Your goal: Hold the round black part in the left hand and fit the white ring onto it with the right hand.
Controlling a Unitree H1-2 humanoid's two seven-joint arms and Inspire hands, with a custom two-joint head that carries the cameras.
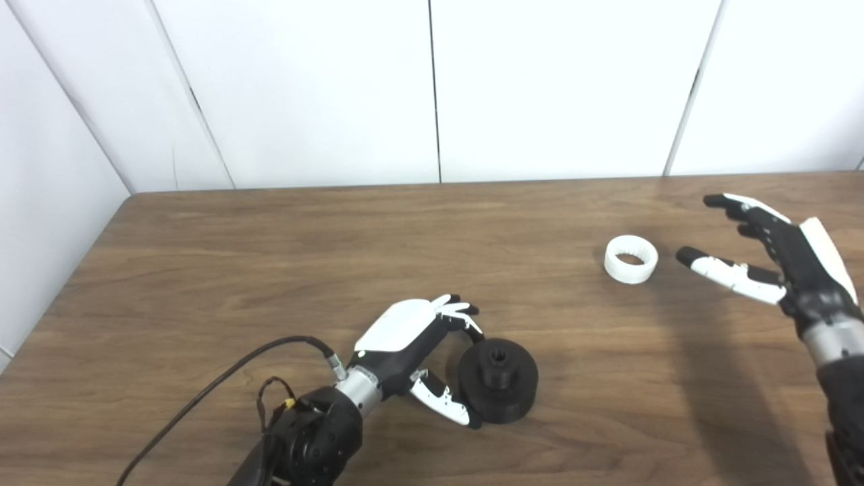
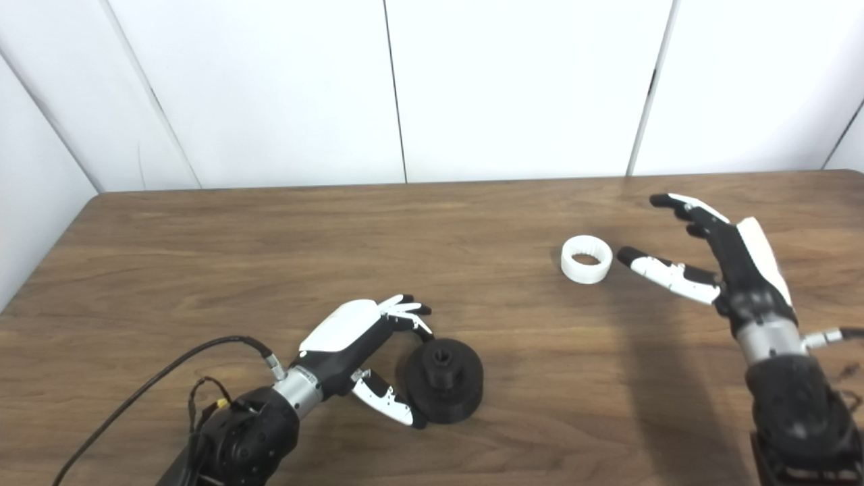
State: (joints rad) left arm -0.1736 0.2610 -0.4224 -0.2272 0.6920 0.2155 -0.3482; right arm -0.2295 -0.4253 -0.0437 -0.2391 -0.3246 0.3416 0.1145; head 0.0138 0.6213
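Round black part [image 1: 498, 380]: squat disc with a raised, hollow central hub, flat on the bench [image 1: 405, 236] near the front edge. White ring [image 1: 630, 258]: short, open side up, well apart to the right and farther back.

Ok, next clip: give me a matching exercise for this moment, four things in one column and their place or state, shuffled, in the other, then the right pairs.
Things
1. white ring
2. round black part
3. left hand
4. right hand

Places or states
A. open, fingers spread, just right of the ring and not touching it
B. curled around the left side of the black part
C. lying alone on the table's right half
D. resting on the table near the front edge, hub pointing up

Pairs: 1-C, 2-D, 3-B, 4-A
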